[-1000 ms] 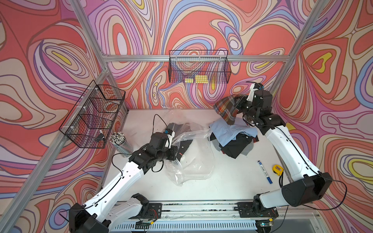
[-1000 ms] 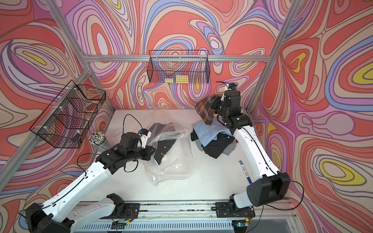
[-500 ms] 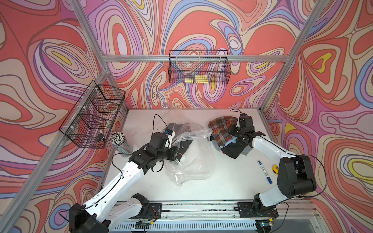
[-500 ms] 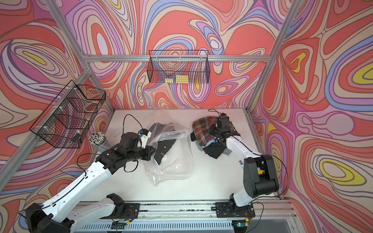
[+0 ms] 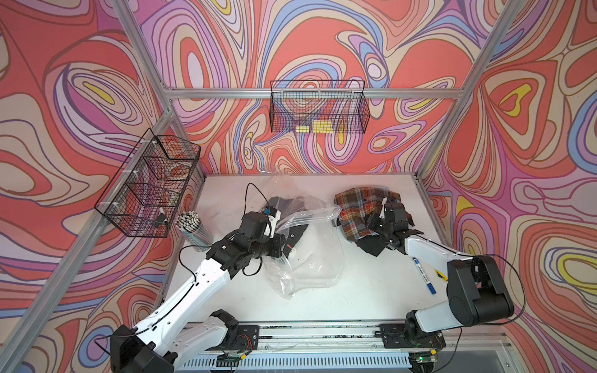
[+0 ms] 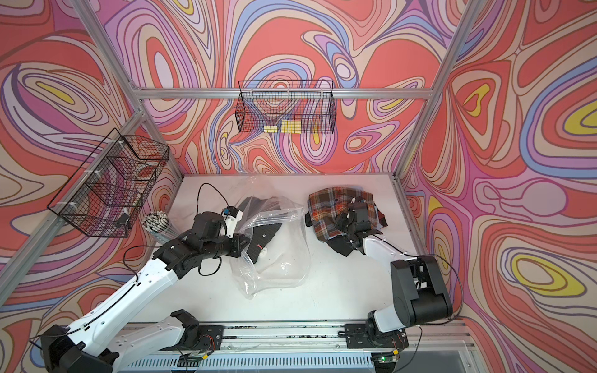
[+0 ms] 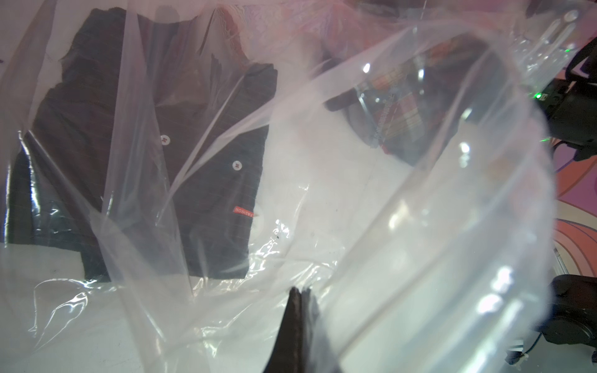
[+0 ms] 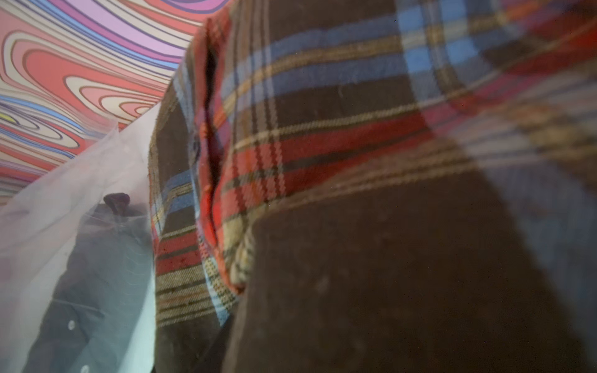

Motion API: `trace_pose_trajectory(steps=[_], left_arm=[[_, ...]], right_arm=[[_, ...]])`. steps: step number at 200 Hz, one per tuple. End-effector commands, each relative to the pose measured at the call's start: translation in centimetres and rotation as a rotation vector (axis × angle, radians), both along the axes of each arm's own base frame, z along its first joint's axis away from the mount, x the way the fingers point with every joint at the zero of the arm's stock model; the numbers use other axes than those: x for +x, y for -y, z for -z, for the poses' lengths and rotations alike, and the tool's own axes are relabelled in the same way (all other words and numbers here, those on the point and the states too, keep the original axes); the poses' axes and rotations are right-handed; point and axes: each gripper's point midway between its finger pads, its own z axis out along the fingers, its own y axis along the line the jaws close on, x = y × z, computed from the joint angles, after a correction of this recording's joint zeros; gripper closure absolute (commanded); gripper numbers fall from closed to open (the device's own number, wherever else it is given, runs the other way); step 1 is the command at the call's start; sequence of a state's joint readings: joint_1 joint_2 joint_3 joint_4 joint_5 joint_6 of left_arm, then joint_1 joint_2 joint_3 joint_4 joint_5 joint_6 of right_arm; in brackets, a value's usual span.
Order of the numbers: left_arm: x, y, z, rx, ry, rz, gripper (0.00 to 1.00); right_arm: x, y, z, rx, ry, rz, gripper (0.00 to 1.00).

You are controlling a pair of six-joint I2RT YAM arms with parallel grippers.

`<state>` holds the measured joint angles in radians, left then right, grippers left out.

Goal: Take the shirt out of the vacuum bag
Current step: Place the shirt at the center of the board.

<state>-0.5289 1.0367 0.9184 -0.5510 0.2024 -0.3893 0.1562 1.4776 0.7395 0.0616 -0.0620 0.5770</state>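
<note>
**Finish the drop cleanly and keep the bag pinned**

Closest to you, the vacuum bag (image 5: 310,268) lies crumpled in the middle of the surface (image 5: 355,290), its near end flat and empty. Your left gripper (image 7: 300,295) is clenched on a fold of the plastic at the bag's side. The left wrist view shows the film pinched between the closed tips. Hold that pinch, since it probably stops the bag from sliding.

A dark shirt (image 7: 193,155) with white buttons and a red label shows through the film. I cannot tell whether it lies inside the bag or under it.

Further out, the plaid shirt (image 5: 355,206) lies outside the bag, draped over a pile of dark clothes (image 5: 371,247) just beside the bag's zip edge. Your right gripper (image 5: 374,222) sits low on it. Cloth hides its tips, so I cannot tell whether it grasps the shirt or has let go.

The step looks like setting the shirt down. Release fully, then rise straight up, and check that no cloth lifts with you. Don't drag towards the bag.

A second ago your right arm stood tall by the back wall with the plaid shirt dangling above the pile. Now the arm is folded low and the shirt is spread on the pile. The left arm and bag have not moved.
</note>
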Motion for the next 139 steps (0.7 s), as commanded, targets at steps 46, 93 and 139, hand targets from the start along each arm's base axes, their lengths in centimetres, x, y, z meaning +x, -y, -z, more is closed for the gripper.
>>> trace_pose_trajectory(steps=[46, 93, 139], left_arm=[[0.0, -0.1, -0.4, 0.004, -0.007, 0.003, 1.0], [0.0, -0.2, -0.4, 0.008, -0.004, 0.0, 1.0], [0.2, 0.0, -0.7, -0.003, 0.01, 0.0, 1.0]], right_arm=[[-2.6, -0.2, -9.7, 0.113, 0.117, 0.012, 0.32], [-6.6, -0.2, -15.7, 0.204, 0.214, 0.012, 0.3], [-11.4, -9.7, -14.7, 0.288, 0.214, -0.16, 0.28]])
